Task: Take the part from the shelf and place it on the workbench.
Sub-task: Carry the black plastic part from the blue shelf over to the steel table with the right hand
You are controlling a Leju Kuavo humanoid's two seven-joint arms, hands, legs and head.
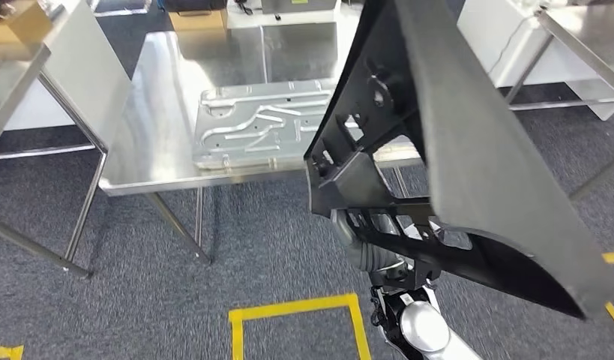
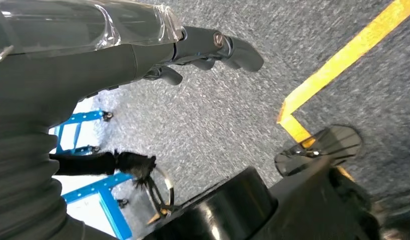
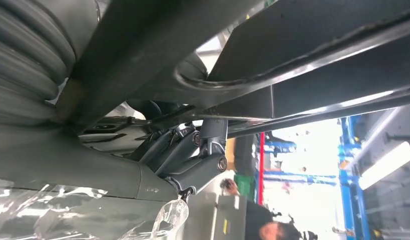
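Right hand (image 1: 363,244) grips black plastic trim panel (image 1: 453,142) at its ribbed lower bracket, held aloft short of the steel tabletop (image 1: 161,142). Panel looks long, stiff, light, probably unwieldy. Left hand (image 2: 202,47) hangs loosely spread, holding nothing.

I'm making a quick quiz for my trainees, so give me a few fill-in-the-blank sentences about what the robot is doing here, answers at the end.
1. The large black part is gripped by the robot's ____ hand.
2. A pressed metal panel lies on the steel ____ ahead.
3. The lines marked on the grey carpet are ____ in colour.
4. The left hand hangs over the floor holding ____.

Answers: right; workbench; yellow; nothing
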